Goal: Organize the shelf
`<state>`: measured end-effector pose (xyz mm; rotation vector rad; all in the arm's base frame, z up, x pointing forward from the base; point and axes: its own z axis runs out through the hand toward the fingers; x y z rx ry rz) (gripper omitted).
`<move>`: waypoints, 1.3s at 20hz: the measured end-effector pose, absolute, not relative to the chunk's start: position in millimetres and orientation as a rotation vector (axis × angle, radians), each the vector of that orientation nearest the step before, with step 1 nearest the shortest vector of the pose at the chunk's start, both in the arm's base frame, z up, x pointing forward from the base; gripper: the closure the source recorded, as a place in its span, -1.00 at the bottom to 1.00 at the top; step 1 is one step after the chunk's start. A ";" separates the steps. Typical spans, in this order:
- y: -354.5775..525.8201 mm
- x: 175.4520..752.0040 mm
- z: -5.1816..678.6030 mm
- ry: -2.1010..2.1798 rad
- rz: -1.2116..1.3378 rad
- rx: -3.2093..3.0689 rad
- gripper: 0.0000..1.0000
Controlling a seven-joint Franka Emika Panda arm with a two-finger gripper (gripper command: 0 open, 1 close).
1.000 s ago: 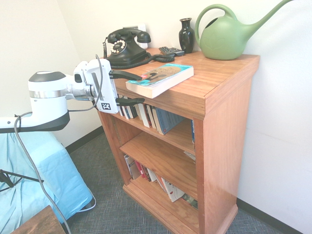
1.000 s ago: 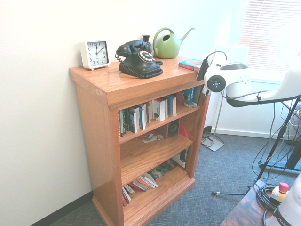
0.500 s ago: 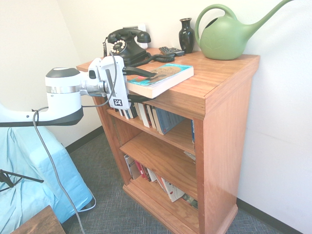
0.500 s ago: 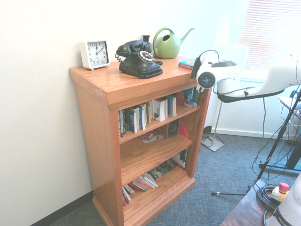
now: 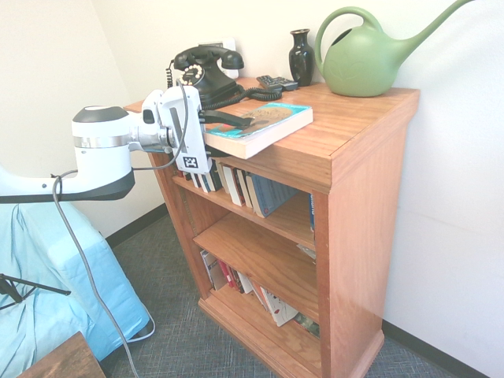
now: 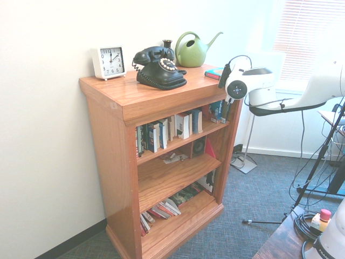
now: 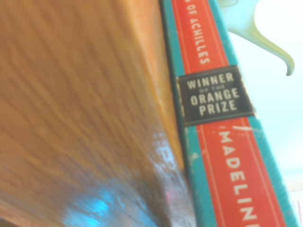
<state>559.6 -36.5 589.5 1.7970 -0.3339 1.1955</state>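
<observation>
In the first exterior view, the tool [image 5: 211, 135] is reaching level from the left, its fingers spread, straddling the overhanging book [image 5: 258, 127] at the top edge of the shelf [image 5: 346, 157]. Gripping well probably means pinching the book alone.

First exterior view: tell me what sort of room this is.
Probably a home office or study corner. A wooden bookcase stacked with books stands against a plain wall, a black rotary phone and green watering can sit on top, and the floor is grey carpet.
</observation>
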 end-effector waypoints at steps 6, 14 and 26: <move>-37.2 560.7 591.9 -0.337 1.192 1.795 1.00; -36.2 570.8 597.2 -0.340 1.202 1.791 1.00; -28.4 539.3 639.1 -0.542 1.254 1.898 1.00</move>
